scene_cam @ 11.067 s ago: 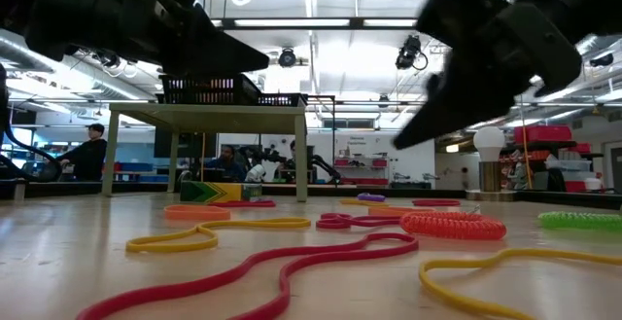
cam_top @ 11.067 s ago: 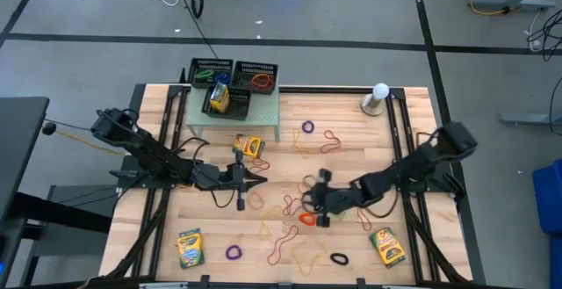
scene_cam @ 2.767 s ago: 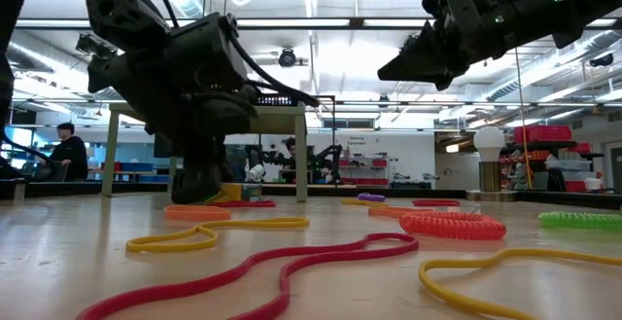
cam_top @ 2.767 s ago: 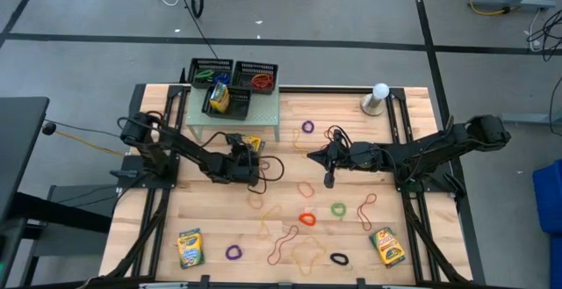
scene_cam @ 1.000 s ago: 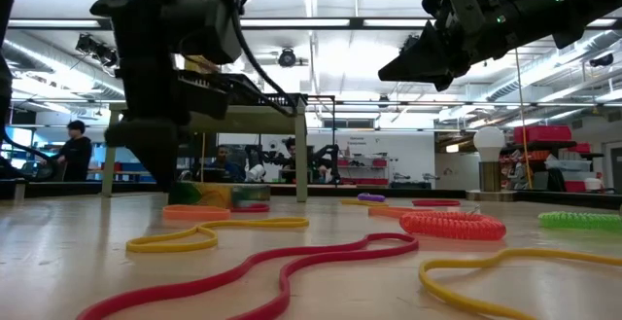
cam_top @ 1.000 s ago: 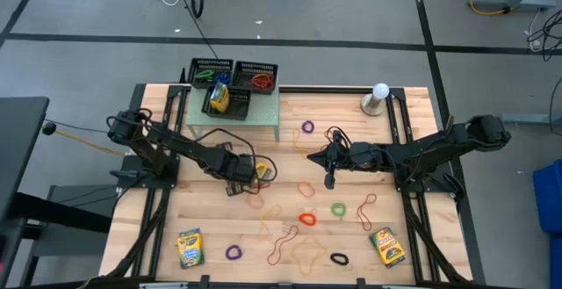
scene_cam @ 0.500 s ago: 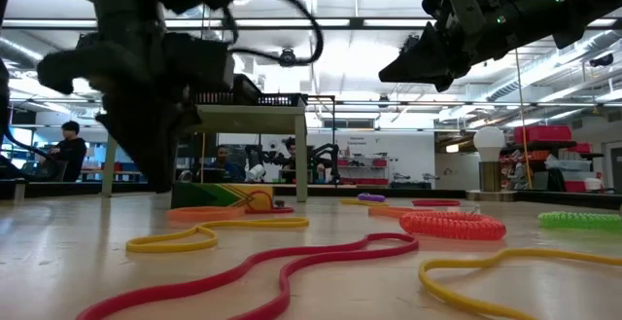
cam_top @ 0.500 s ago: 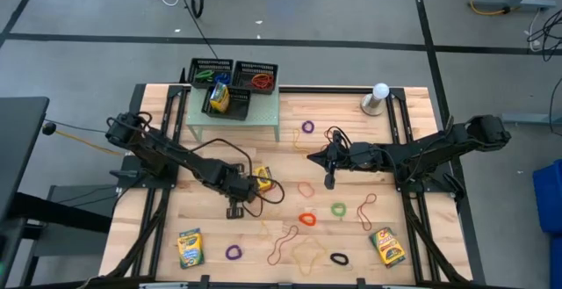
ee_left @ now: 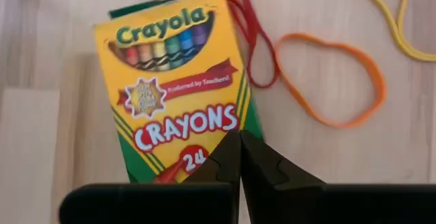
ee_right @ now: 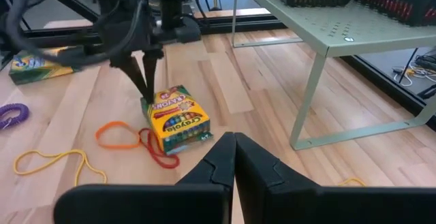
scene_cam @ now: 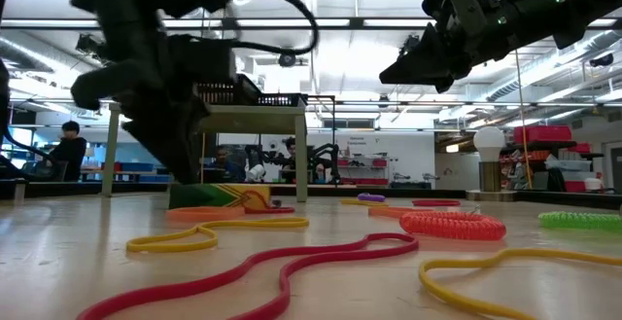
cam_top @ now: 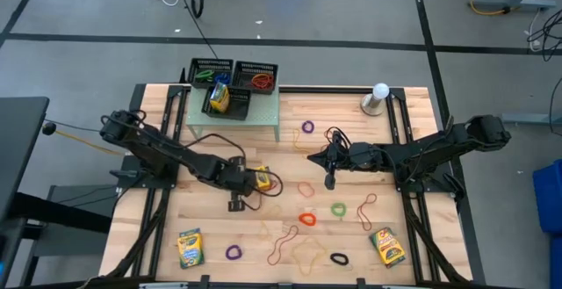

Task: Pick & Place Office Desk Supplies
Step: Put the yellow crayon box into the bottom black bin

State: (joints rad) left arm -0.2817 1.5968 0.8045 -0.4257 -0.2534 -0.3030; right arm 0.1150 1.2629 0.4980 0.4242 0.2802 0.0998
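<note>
A yellow-and-green crayon box (cam_top: 262, 180) lies flat on the wood, label up (ee_left: 174, 94), with a red band (ee_left: 248, 43) and an orange band (ee_left: 327, 81) beside it. My left gripper (cam_top: 248, 181) stands over one long edge of the box with its fingers shut (ee_left: 240, 139). My right gripper (cam_top: 310, 156) is shut and holds nothing. It hangs in the air right of the box (scene_cam: 413, 62). Two more crayon boxes (cam_top: 190, 248) (cam_top: 386, 246) lie near the near edge, and another stands in a tray (cam_top: 219, 98). Several rubber bands (cam_top: 307, 219) are scattered between them. My left gripper comes from above, its fingers pointing down (ee_right: 145, 88). The shut fingertips are at the crayon box's long edge beside the "24" (ee_left: 194, 163). The box lies flat on the table (scene_cam: 219, 195), not lifted.
A pale green shelf (cam_top: 263, 113) at the far side carries black mesh trays (cam_top: 255, 76). A white ball-topped stand (cam_top: 378, 98) sits at the far right. Coiled orange (scene_cam: 452, 225) and green (scene_cam: 578, 220) bands lie near the middle. Bare wood shows left of the box.
My left gripper has come down toward the table and has shut. The crayon box has slid along the table with it, a little nearer and away from the shelf. The right arm has risen and moved toward the far side, and its gripper has shut.
</note>
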